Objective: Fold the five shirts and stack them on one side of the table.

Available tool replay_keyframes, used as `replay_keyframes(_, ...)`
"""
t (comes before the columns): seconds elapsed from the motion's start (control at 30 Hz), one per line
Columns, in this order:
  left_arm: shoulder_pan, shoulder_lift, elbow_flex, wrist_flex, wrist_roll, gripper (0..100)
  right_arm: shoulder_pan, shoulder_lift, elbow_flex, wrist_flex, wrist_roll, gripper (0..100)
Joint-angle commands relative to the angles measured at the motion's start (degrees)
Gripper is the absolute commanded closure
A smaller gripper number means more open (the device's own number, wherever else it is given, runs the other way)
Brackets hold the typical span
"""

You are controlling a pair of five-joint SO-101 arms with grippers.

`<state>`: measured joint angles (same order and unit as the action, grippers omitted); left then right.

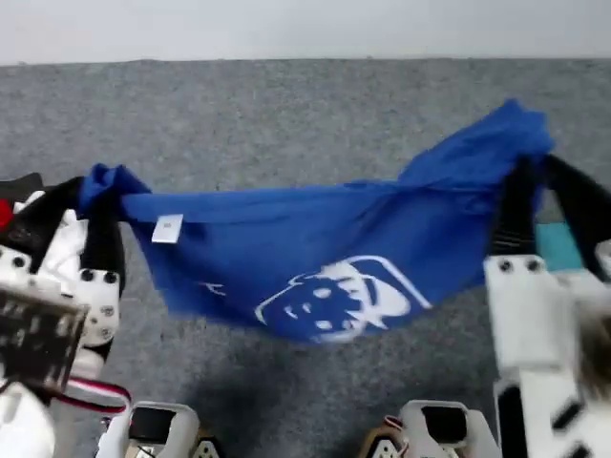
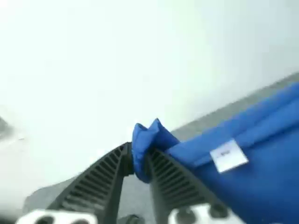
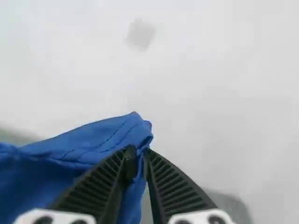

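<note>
Nearest to us in the high view sat the bases of the two arms (image 1: 158, 429), at the front edge of the grey desk (image 1: 286, 114). Just beyond them, the left gripper (image 1: 93, 196) and the right gripper (image 1: 537, 170) stood well apart, and between them hung the blue shirt (image 1: 315, 248), stretched out above the desk. Its middle sagged, with a white printed figure (image 1: 339, 296) on the lowest part; we could not tell whether the cloth touched the desk there. A small white label (image 1: 167, 228) showed near the shirt's left end.

In the left wrist view we saw the left gripper (image 2: 138, 158) with its fingers (image 2: 105, 175) clamped narrowly on a bunched corner of the shirt (image 2: 252, 177) (the label (image 2: 228, 156) lay just beside that bunch). The right gripper (image 3: 135, 158) likewise pinched a stitched edge of the shirt (image 3: 70, 154) between nearly closed fingers (image 3: 170, 186).

Beside the right arm lay a teal patch (image 1: 558, 246), too hidden to identify. Farthest back ran a pale wall (image 1: 305, 29).
</note>
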<state>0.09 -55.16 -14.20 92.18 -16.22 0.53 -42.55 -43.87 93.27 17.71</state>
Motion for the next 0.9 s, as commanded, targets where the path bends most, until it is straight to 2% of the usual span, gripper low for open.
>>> replay_keyframes(0.0, -1.93, -1.23, -1.27, -1.58, 0.09, 99, 3.74, -0.31, -5.45, -2.77, -1.93, 99.1)
replay_keyframes(0.2, -2.11, -1.49, -9.27, -1.05, 4.31, 99, 4.09, -0.48, -10.64, -2.15, -1.93, 99.1)
replay_keyframes(0.5, -2.11, -1.32, -8.22, 0.88, 4.22, 99, 4.09, 0.22, -10.64, 1.63, -1.93, 99.1)
replay_keyframes(0.67, -2.11, -1.23, 3.47, -0.53, 4.22, 99, 3.82, 3.21, -3.69, 1.10, -1.93, 99.1)
replay_keyframes(0.77, -2.11, -1.23, 13.67, -5.10, 4.04, 99, 3.74, 5.76, 3.08, -1.80, -1.58, 99.1)
replay_keyframes(0.87, -2.11, -1.23, 24.84, -12.92, 3.96, 99, 3.74, 8.31, 10.55, -7.08, -1.49, 99.1)
